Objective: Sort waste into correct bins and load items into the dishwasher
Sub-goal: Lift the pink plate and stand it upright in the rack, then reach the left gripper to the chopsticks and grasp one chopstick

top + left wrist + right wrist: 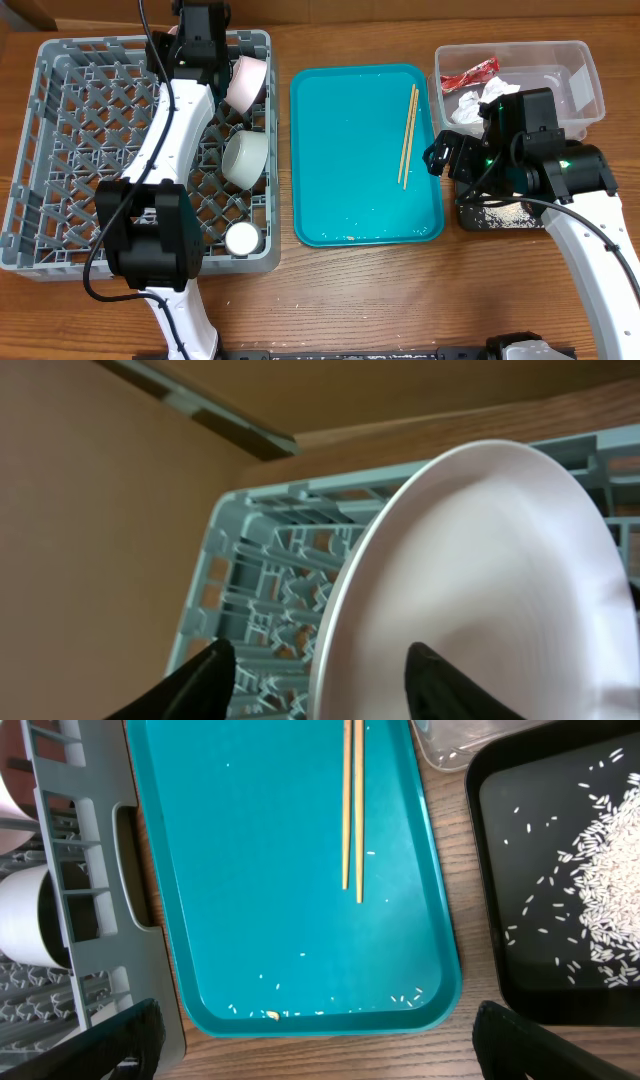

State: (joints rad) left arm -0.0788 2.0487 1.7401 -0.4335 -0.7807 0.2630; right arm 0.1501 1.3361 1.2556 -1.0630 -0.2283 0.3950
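Observation:
My left gripper (205,55) reaches over the far side of the grey dish rack (60,150). In the left wrist view it (320,675) is open, with the rim of a pale-pink plate (480,580) between its fingers. The plate (247,80) stands on edge in the rack (260,570). A white bowl (243,157) and a small white cup (241,238) also sit in the rack. My right gripper (440,155) (320,1040) is open and empty over the right edge of the teal tray. Two wooden chopsticks (408,135) (352,810) lie on that tray.
The teal tray (340,150) (250,870) holds a few rice grains. The clear tub (580,70) holds a red wrapper (470,75) and a white tissue (485,100). The black tray (480,215) (500,870) holds white rice (600,880). A brown wall runs behind the rack.

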